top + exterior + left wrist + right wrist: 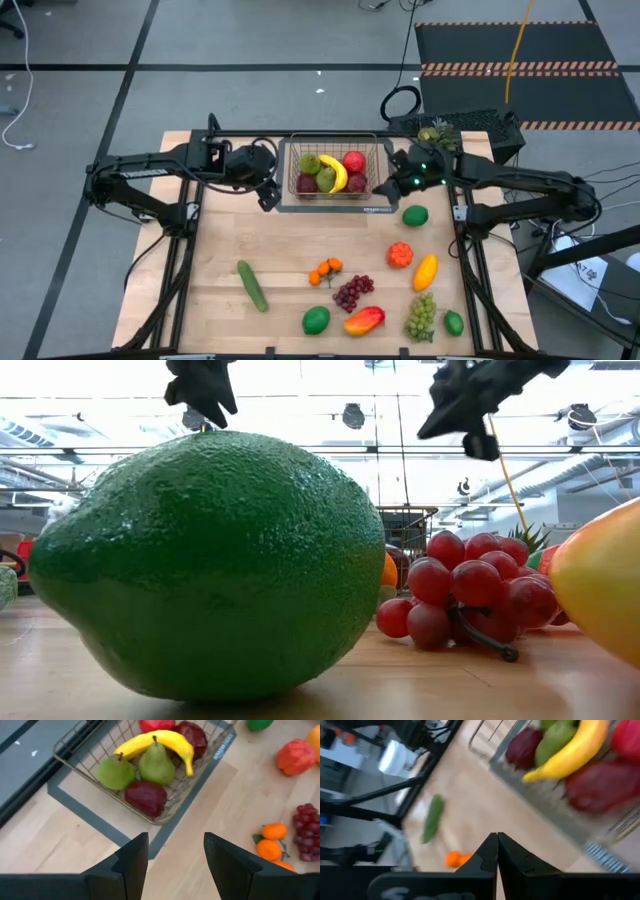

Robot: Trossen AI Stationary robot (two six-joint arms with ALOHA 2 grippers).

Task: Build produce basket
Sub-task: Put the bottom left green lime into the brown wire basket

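Left pincer (268, 197) hangs released and empty beside the dark wire-mesh basket (296, 188). Right pincer (392, 186) sits clenched, empty, at its other side. Yellow banana (335, 172) lies inside.

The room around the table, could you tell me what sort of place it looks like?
Probably a robotics lab or workshop: grey tiled floor with loose cables, a hazard-striped mat, and exposed ceiling beams and fixtures above.

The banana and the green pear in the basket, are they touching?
Touching. The left wrist view shows the banana lying across the top of the green pear, with no gap between them, inside the basket.
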